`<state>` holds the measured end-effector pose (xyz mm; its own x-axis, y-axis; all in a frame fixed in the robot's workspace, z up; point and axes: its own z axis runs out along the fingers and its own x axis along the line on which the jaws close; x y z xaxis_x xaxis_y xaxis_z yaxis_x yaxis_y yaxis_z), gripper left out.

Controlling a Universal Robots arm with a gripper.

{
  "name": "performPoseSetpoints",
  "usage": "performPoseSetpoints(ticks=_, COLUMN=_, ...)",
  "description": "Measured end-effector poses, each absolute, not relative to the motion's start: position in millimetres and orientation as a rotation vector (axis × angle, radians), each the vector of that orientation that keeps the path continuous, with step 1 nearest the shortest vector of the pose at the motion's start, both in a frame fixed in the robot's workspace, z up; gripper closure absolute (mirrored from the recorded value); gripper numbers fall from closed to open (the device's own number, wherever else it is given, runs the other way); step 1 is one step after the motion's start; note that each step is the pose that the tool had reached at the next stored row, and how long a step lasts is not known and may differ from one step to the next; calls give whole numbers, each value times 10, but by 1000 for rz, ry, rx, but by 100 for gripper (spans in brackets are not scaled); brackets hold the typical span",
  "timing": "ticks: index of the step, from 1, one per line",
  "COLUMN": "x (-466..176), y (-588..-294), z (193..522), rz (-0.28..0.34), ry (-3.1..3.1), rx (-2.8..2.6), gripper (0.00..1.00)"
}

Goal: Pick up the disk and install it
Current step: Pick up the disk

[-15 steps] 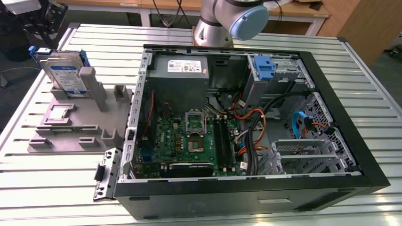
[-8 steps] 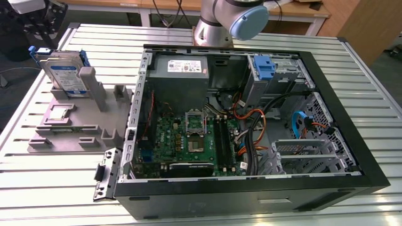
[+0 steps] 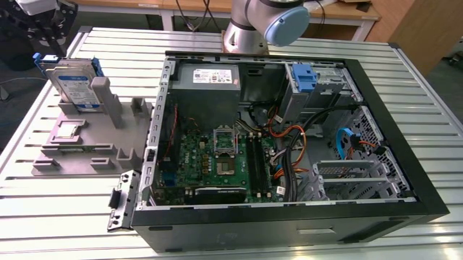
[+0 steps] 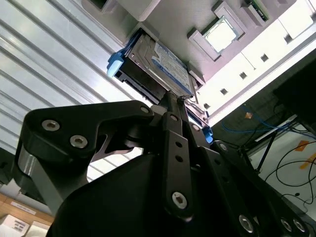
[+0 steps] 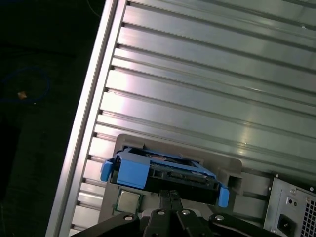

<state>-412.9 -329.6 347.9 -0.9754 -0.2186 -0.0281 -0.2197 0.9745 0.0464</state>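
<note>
Disk point(image 3: 72, 84) stands on edge in grey holder point(image 3: 94, 142), at exterior view's left of open computer case point(image 3: 426, 208). Upright slot leaves top edge reachable. Gripper point(image 5: 170, 195) hangs just above, jaws closed together, holding nothing.

Silver arm point(image 3: 243, 33), blue joint cap point(image 3: 287, 24), black claw point(image 4: 171, 98)

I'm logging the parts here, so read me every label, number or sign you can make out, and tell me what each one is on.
No text here can be read.
Disk label, blue and white: print too small in the exterior view, blurred in the second wrist view.
Power supply white sticker: lines of print, too small to read.
Motherboard markings: too small to read.
</note>
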Motion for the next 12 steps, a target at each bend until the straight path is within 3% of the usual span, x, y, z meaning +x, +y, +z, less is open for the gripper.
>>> performPoseSetpoints(ticks=12, x=-4129, y=-3296, z=3479, rz=77, ry=3098, rx=-350, gripper=89)
